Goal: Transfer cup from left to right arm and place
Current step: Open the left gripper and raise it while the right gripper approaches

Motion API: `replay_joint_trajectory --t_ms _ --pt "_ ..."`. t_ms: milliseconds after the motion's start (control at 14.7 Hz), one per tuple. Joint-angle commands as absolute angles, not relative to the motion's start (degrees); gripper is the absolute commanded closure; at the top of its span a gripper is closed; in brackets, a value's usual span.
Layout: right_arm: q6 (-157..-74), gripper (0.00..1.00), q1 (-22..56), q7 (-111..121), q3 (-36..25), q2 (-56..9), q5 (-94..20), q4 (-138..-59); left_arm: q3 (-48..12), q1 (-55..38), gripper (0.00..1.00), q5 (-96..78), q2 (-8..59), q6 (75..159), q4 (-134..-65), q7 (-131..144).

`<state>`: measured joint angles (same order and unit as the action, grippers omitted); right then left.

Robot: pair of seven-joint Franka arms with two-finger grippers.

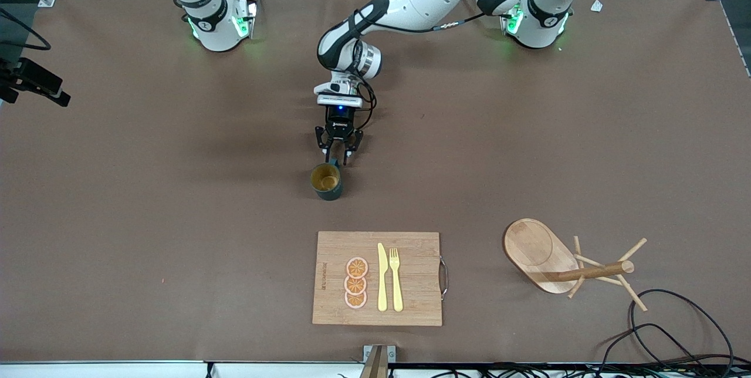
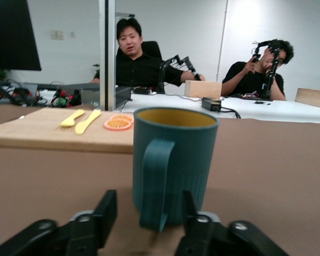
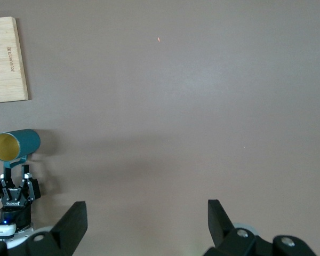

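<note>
The dark teal cup (image 1: 326, 181) stands upright on the brown table near its middle, its ochre inside showing. Its handle (image 2: 154, 181) points toward the robots' bases. My left gripper (image 1: 337, 158) is low at the table, open, with its fingers (image 2: 104, 213) on either side of the handle and apart from it. The cup stands in the middle of the left wrist view (image 2: 173, 160). My right gripper (image 3: 146, 213) is open and empty, high over bare table; it is at the left edge of the front view. The right wrist view also shows the cup (image 3: 15, 145) and the left gripper (image 3: 15, 189).
A bamboo cutting board (image 1: 419, 284) with orange slices, a yellow knife and a fork lies nearer the front camera than the cup. A wooden mug tree (image 1: 563, 263) stands toward the left arm's end, with black cables (image 1: 675, 331) beside it.
</note>
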<state>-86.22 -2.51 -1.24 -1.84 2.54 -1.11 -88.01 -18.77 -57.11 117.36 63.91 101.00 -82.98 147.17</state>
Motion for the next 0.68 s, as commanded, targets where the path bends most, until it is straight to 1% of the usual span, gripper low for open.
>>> replay_joint_trajectory --t_ms 0,340,408,543,611 --pt "-86.13 0.0 -3.78 -0.88 -1.05 2.72 -1.05 -88.24 -21.7 -58.44 0.0 108.5 60.66 98.01 -83.06 146.61" --pt "-86.4 0.0 -3.69 -0.97 -1.05 2.64 -1.05 -87.63 -27.67 -58.8 0.0 86.8 52.75 93.52 -81.57 143.79" --pt "-86.48 0.0 -3.6 -0.88 -1.05 2.38 -1.05 -87.63 -27.77 -58.62 0.0 82.83 50.65 93.52 -81.04 143.7" --pt "-86.05 0.0 -3.17 -0.88 -0.97 0.54 -1.05 -87.71 -27.95 -57.66 0.0 74.4 44.94 93.52 -80.95 143.61" --pt "-86.04 0.0 -2.73 -0.79 -0.79 -0.43 -1.05 -87.89 -27.86 -55.39 0.0 67.92 40.82 93.6 -81.03 142.05"
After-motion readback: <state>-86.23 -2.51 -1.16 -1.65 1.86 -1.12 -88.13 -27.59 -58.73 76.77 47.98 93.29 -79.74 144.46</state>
